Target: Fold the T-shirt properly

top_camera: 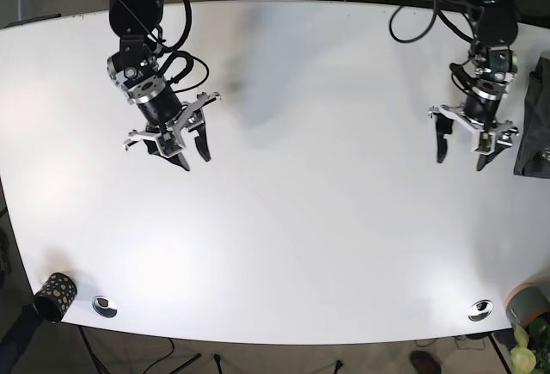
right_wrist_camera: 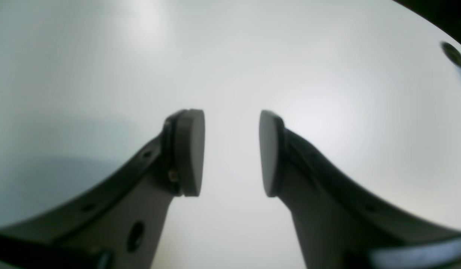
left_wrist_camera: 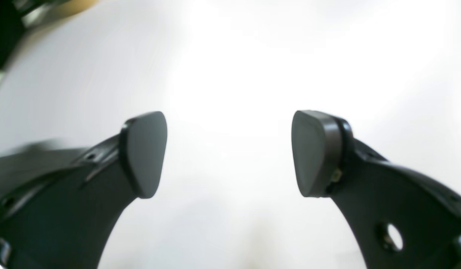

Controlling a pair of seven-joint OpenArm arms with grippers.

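The left gripper (top_camera: 462,152) hangs released over the white table (top_camera: 301,219), its pads (left_wrist_camera: 146,153) spread wide with nothing between them. The right gripper (top_camera: 195,156) is also released and empty, its pads (right_wrist_camera: 189,151) closer together, and it sits well apart from the left gripper, far across the table. The T-shirt (top_camera: 534,129) appears to be the dark folded cloth at the table's edge, just beside the left gripper on the side away from the right one; only part of it shows. The likely trouble: the shirt lies folded flat and partly out of view, so a grab from the left gripper alone may pinch several layers or drag it over the edge, and the right gripper is far from helping
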